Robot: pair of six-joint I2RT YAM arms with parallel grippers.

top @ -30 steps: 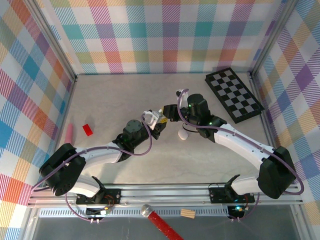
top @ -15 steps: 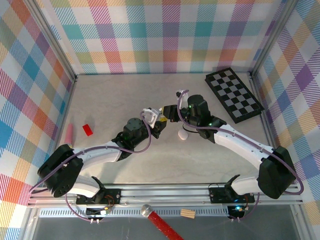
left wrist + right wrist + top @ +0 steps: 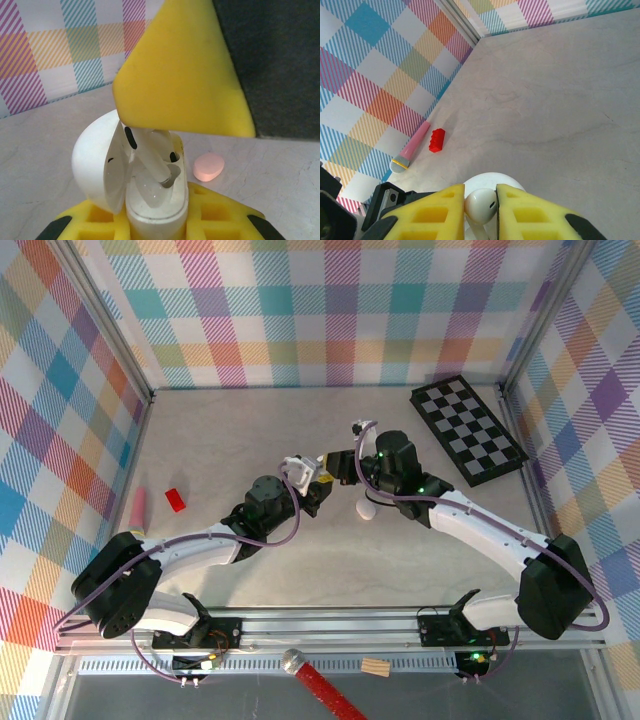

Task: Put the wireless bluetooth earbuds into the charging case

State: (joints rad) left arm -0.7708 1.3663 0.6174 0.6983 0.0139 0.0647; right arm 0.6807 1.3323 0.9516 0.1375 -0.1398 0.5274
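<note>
A white charging case (image 3: 157, 205) stands upright between the yellow pads of my left gripper (image 3: 157, 222), which is shut on it. Its lid (image 3: 97, 160) is swung open to the left. My right gripper (image 3: 481, 207) is shut on a white earbud (image 3: 481, 204), and its yellow finger (image 3: 185, 75) hangs just above the case. The earbud's stem (image 3: 152, 160) slants down into the case's opening. In the top view both grippers meet mid-table, the left gripper (image 3: 300, 476) with the case (image 3: 296, 469) and the right gripper (image 3: 333, 468) beside it.
A pale pink pebble-shaped case (image 3: 208, 166) lies on the table just on the near side of the right gripper. A red brick (image 3: 176, 499) and a pink toy microphone (image 3: 138, 506) lie at the left wall. A checkerboard (image 3: 468, 430) sits at the back right.
My left gripper has stayed almost still with the case. The right gripper has hardly moved.
</note>
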